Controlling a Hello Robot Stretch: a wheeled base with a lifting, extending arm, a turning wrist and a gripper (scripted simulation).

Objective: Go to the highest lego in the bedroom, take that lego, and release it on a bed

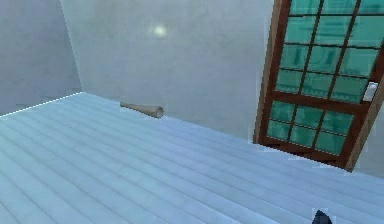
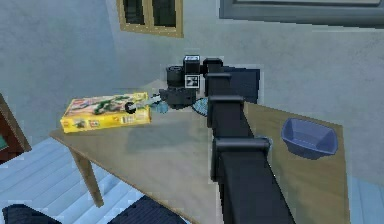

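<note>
In the arm side view a flat yellow box [image 2: 105, 112] with a colourful printed top, which fits a lego box, lies on a wooden table [image 2: 160, 150] toward its left corner. My arm [image 2: 240, 150] rises from the bottom edge over the table. At its far end is the gripper [image 2: 152, 102], whose thin fingers point left and reach the box's right end. I cannot tell whether the gripper holds anything, because the box lies on the table right at the fingers.
A blue bowl [image 2: 308, 138] stands on the table's right part. A window [image 2: 150, 14] is in the wall behind the table. In the forward view, pale plank floor runs to a wall, with a brown bat-like stick [image 1: 142, 108] at its foot and a glass-paned door [image 1: 325, 80] at right.
</note>
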